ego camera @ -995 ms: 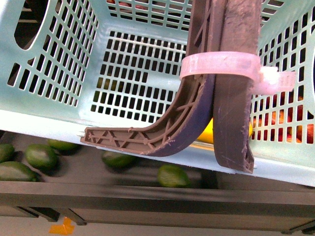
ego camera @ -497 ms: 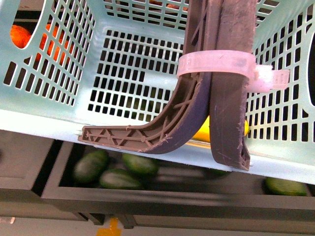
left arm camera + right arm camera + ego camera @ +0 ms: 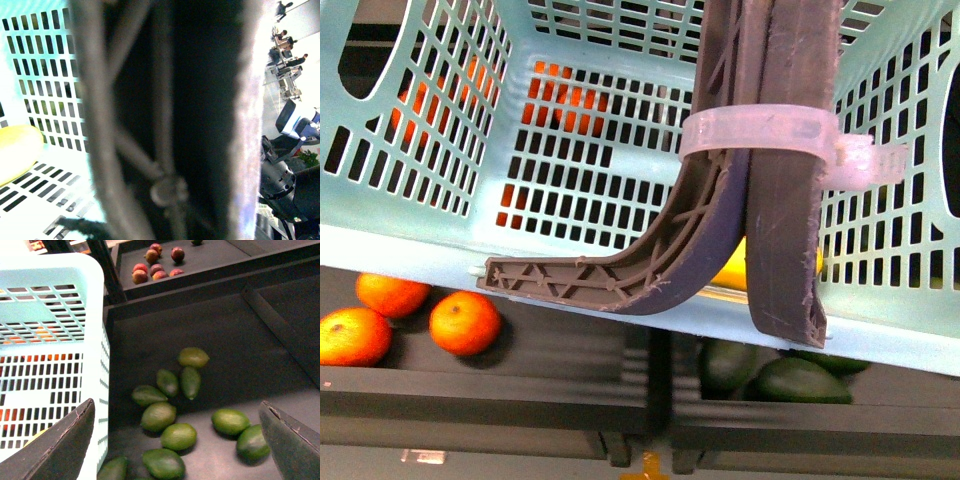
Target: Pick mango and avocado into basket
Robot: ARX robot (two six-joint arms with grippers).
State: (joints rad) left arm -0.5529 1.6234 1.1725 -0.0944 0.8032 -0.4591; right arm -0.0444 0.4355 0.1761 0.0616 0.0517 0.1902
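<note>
Front view: oranges [image 3: 465,322] lie lower left, below the teal basket [image 3: 410,250]; its zip-tied handles [image 3: 760,200] hide most of the mango [image 3: 732,268] lying inside; avocados [image 3: 790,378] sit in a dark bin [image 3: 820,425] lower right; only the right wrist view shows the right gripper [image 3: 175,402], wide open and empty above them; the left gripper is out of sight, so I cannot tell its state.

Dark shelf bins [image 3: 210,325]: loose avocados [image 3: 178,436] in one, oranges [image 3: 465,322] alongside, dark red fruit [image 3: 151,256] farther back.
</note>
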